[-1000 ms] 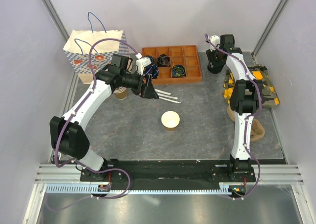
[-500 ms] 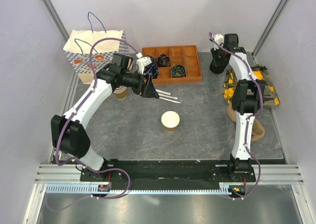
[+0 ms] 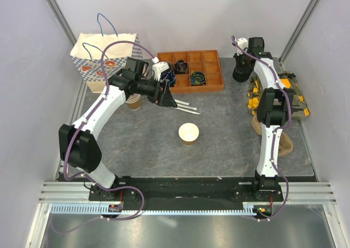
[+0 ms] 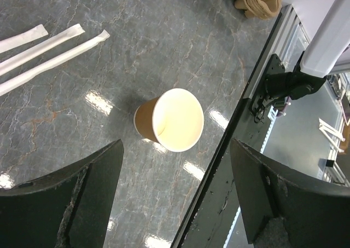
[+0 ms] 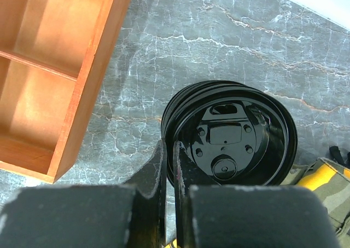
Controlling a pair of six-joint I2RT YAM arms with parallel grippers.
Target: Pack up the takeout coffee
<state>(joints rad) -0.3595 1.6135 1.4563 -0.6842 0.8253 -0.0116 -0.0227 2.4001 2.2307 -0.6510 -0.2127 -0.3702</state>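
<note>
Cup [image 3: 188, 133]: tan paper, cream inside, upright on the table [image 3: 136, 149] near its middle; mouth uncovered; nothing touches it.
Lid [image 5: 229, 133]: round, black, hollow side up, topmost of a small black stack at the far right of the table, just beside the tray's right end; well apart from the cup.
Right gripper [image 5: 169, 152]: down on the lid's near-left edge; fingers pressed almost together, one outside the rim and one inside it, pinching the rim.
Left gripper [image 3: 168, 100]: raised above the table left of centre, beside the straws; fingers spread wide, holding nothing; in the wrist view the cup shows below, between the two fingers, untouched.
Tray [image 3: 190, 87]: orange, divided into compartments, at the far middle of the table; dark coiled items in some compartments, too small to name.
Straws [image 4: 49, 56]: three, in white paper sleeves, lying side by side between tray and cup.
Paper bag [image 3: 104, 62]: printed, blue cord handles, standing at the far left.
Cup stack [image 3: 133, 102]: tan, lidless, just in front of the paper bag, partly hidden by the left arm.
Camouflage bag [image 3: 292, 97]: at the right edge, behind the right arm.
Tan pile [image 3: 276, 136]: cardboard-coloured, at the right edge nearer than the camouflage bag; kind unclear.
</note>
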